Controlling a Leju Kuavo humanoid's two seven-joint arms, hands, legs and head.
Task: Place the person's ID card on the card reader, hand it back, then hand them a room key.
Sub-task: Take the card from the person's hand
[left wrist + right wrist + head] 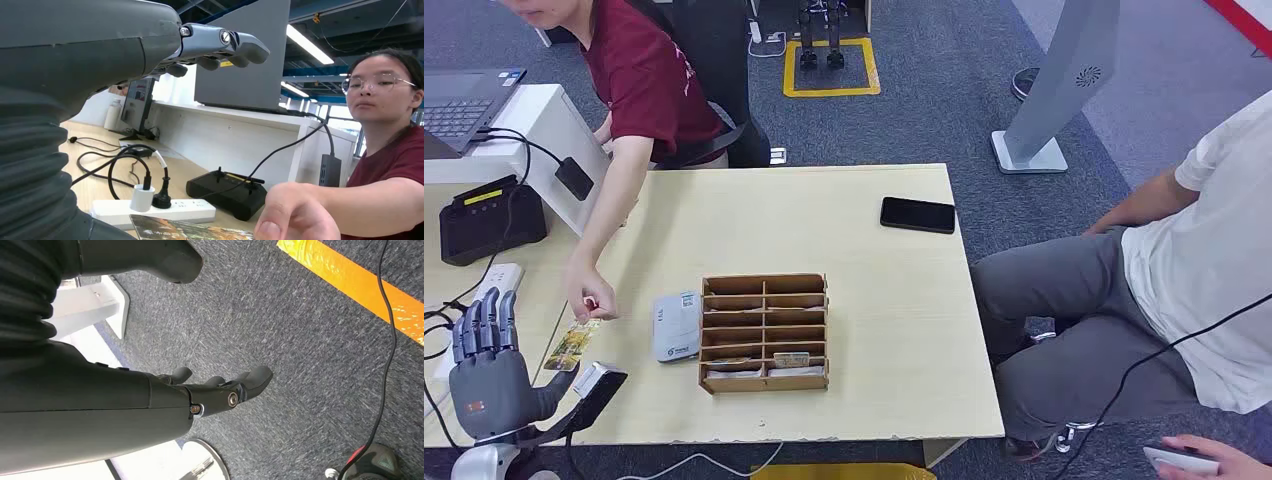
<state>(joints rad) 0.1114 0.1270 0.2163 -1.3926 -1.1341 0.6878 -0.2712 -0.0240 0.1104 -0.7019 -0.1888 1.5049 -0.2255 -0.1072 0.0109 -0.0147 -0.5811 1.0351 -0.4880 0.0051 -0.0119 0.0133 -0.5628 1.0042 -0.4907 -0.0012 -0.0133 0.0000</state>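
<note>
A light wooden table (pixel 864 200) fills the middle of the head view. At the lower left of the frame the robot's left hand (pixel 486 365) stands upright over the table's near corner, fingers straight and spread, thumb out to the right, holding nothing. Just right of its thumb a small dark camera with a grey end (pixel 597 386) is mounted on the robot's left wrist.

The ID card (pixel 570 345), printed with a yellowish picture, is held in the air just above and right of that hand. A person in a dark red shirt (pixel 649 85), at the upper left, reaches down across the table; their hand (pixel 589 297) is raised off the table, fingers gripping the card's far end.

To the right of the card sits the white card reader (pixel 676 326), and touching its right side a wooden slotted rack (pixel 764 332) with a few cards in its lower slots. A black phone (pixel 917 215) lies well apart at the upper right of the table. A black terminal (pixel 489 218) and a white power strip (pixel 499 278) sit along the left edge.

A second person in a white shirt (pixel 1214 260) sits at the right.

In the right wrist view, the right hand (pixel 220 390) hangs over grey carpet (pixel 310 325), fingers loosely extended, holding nothing.
</note>
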